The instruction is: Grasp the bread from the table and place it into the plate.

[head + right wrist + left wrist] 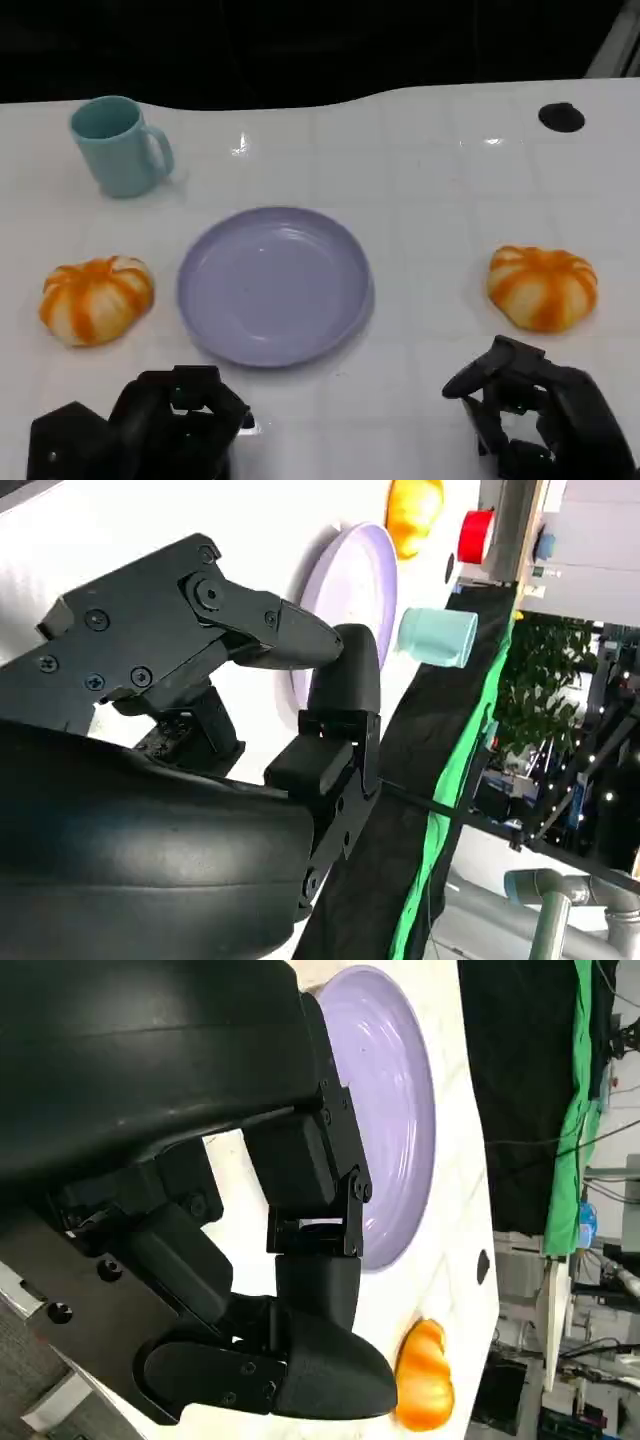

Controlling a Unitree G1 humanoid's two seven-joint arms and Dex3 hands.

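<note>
Lavender plate (274, 285) at frame centre, bread (542, 287) at right; both hands, left hand (150, 425) and right hand (540, 410), at the bottom, fingers curled, holding nothing.

We see a glossy, smooth plate (275, 285) ahead of both hands, looking like plastic. The table (440, 180) is shiny white. Each bread (96, 298) (542, 286) has a soft sheen. The mug (120, 146) looks smooth. Our hands (180, 425) (535, 405) are matt black plastic.

Overhead head view, close wrist views
</note>
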